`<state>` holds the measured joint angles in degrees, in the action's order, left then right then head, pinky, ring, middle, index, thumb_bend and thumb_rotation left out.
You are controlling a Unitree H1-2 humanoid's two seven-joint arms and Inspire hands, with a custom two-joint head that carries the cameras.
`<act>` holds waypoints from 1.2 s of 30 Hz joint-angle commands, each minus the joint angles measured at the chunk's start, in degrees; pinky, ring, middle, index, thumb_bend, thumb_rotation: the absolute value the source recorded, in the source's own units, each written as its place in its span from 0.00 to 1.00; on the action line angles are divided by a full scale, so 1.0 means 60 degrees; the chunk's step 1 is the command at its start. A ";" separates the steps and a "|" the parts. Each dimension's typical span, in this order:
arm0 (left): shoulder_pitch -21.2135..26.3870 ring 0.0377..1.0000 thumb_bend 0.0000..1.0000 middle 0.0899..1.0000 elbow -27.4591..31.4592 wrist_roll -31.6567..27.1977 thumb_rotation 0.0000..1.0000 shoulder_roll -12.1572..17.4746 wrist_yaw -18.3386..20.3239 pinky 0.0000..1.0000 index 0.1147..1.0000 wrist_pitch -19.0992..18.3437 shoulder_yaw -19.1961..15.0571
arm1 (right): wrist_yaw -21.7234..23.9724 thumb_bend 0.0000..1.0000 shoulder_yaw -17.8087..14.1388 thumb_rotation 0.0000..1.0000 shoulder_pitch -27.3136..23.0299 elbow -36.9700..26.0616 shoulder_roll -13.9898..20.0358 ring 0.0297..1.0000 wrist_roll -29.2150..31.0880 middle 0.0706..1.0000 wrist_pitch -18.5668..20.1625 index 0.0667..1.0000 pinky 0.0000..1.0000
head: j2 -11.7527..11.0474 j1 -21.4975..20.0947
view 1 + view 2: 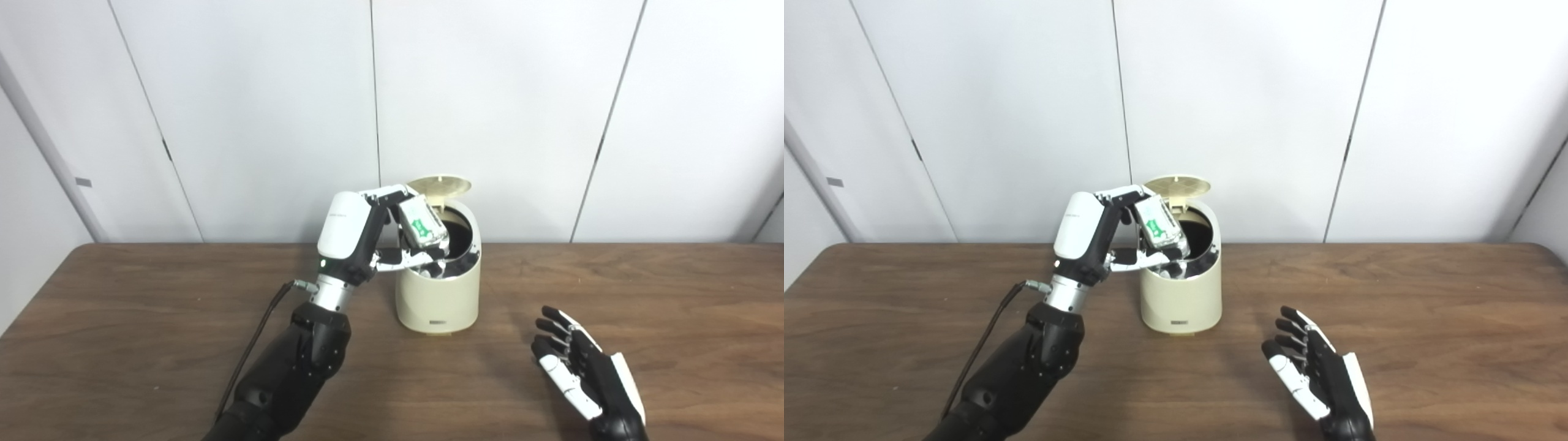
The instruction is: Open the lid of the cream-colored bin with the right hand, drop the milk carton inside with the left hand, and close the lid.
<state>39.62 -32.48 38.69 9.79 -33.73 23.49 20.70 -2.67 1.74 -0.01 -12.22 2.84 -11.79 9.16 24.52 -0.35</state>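
White wall panels back a brown wooden surface (643,288). Left hand (367,236) grips the milk carton (421,225), tilted right and down over the bin (436,294), whose lid (438,185) stands open. Right hand (579,367) rests spread nearby.

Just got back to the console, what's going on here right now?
The left hand holds the milk carton tilted over the open mouth of the cream-colored bin, not yet released. The lid stands open at the back. The right hand rests open above the table, clear of the bin.
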 commanded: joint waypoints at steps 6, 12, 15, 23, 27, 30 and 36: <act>0.0219 0.43 0.98 0.53 0.0592 0.0052 0.10 -0.0043 0.0408 0.40 0.60 0.0061 -0.0410 | -0.0002 0.56 -0.0033 0.69 -0.0268 -0.0246 -0.0048 0.78 0.0134 0.81 -0.0212 0.84 0.66 | 0.0007 -0.0015; 0.0199 0.42 1.00 0.53 0.0611 0.0044 0.13 -0.0106 0.0438 0.39 0.59 0.0273 -0.0556 | 0.0002 0.55 -0.0003 0.69 -0.0253 -0.0265 -0.0008 0.78 0.0063 0.80 -0.0228 0.84 0.65 | 0.0018 0.0001; 0.0173 0.42 1.00 0.52 0.0646 -0.0026 0.14 -0.0134 0.0506 0.39 0.59 0.0311 -0.0611 | 0.0008 0.55 -0.0003 0.69 -0.0247 -0.0296 -0.0004 0.78 0.0050 0.80 -0.0192 0.83 0.65 | 0.0037 0.0004; 0.0107 0.42 0.96 0.50 0.0697 -0.0132 0.15 -0.0160 0.0472 0.40 0.55 0.0469 -0.0684 | 0.0028 0.54 0.0011 0.69 -0.0227 -0.0288 0.0069 0.77 -0.0041 0.80 -0.0174 0.84 0.65 | 0.0073 0.0033; 0.0061 0.39 0.70 0.42 0.0744 -0.0303 0.01 -0.0120 0.0007 0.38 0.49 0.0569 -0.0516 | 0.0019 0.55 -0.0010 0.69 -0.0217 -0.0256 0.0072 0.76 0.0016 0.79 -0.0238 0.83 0.65 | 0.0097 0.0028; -0.0059 0.38 0.51 0.43 0.0971 -0.0263 0.00 -0.0028 -0.0523 0.36 0.48 0.0571 -0.0344 | 0.0015 0.54 -0.0014 0.68 -0.0188 -0.0298 0.0069 0.76 0.0018 0.79 -0.0212 0.83 0.65 | 0.0130 0.0023; -0.0612 0.41 0.48 0.45 0.2099 -0.0410 0.00 0.0208 -0.0449 0.35 0.45 0.0567 -0.0472 | 0.0040 0.55 -0.0079 0.68 -0.0163 -0.0411 0.0042 0.76 0.0146 0.79 -0.0115 0.83 0.65 | 0.0162 0.0053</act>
<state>34.42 -22.79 37.14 10.00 -35.89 25.86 18.71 -2.50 1.54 0.09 -12.35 3.34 -11.45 9.21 25.49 -0.09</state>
